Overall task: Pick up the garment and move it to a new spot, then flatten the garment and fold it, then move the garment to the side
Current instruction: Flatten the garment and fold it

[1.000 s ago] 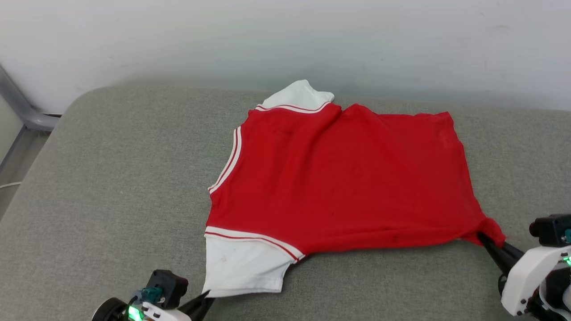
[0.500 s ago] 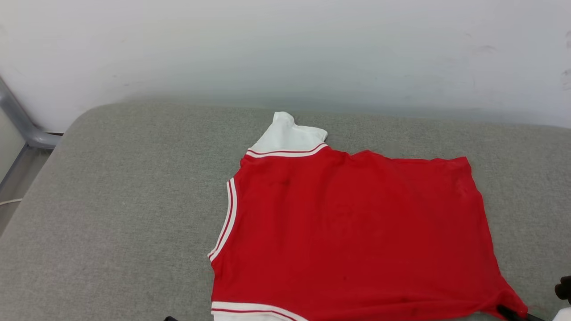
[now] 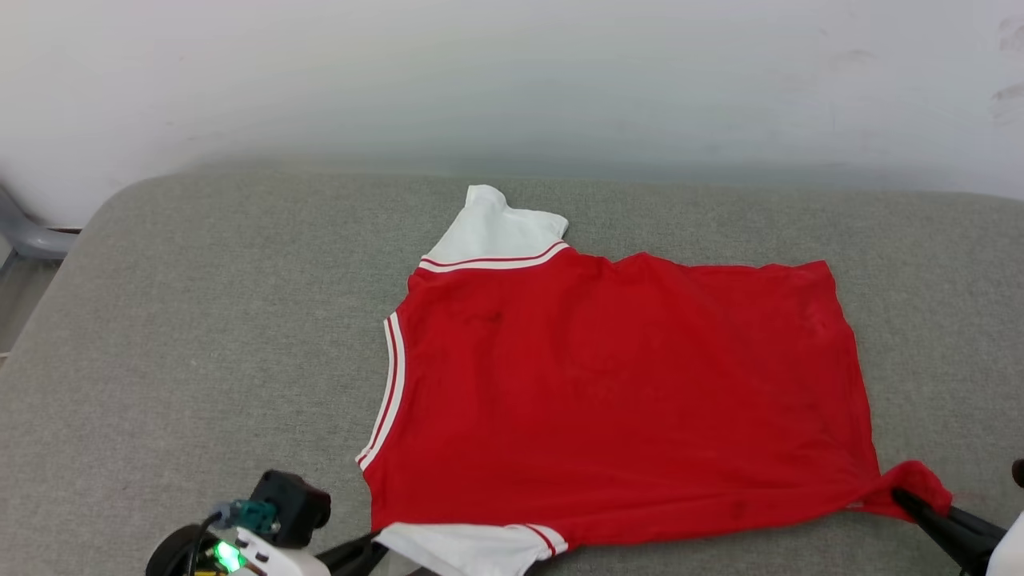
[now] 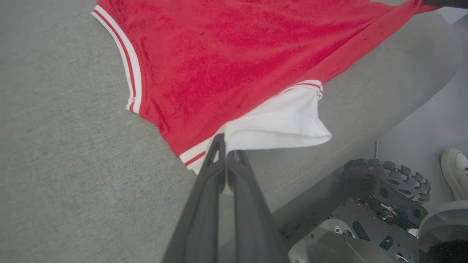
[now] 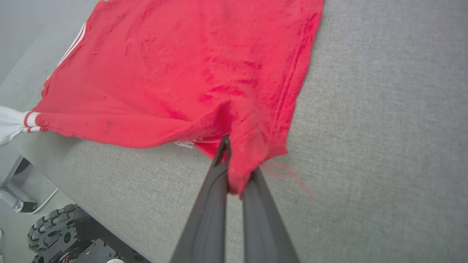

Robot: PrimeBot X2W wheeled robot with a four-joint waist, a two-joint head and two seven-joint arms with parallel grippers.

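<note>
The red jersey shirt with white sleeves and red-and-white striped trim (image 3: 616, 392) lies spread, plain side up, on the grey upholstered cushion (image 3: 200, 320). It sits right of centre and stops short of the cushion's front edge. The left gripper (image 4: 223, 146) is clamped, fingers together, on the near white sleeve (image 4: 281, 124) towards the front edge. The right gripper (image 5: 234, 160) is clamped on the bunched red hem corner (image 3: 920, 484) towards the front right corner. Judged status: placement on the cushion appears complete and flattening is in hand. The body is nearly smooth, with creases at the held corner, and the far white sleeve (image 3: 492, 232) is partly crumpled. No fold is present. Remaining: finish flattening, fold, then move the garment to the side.
</note>
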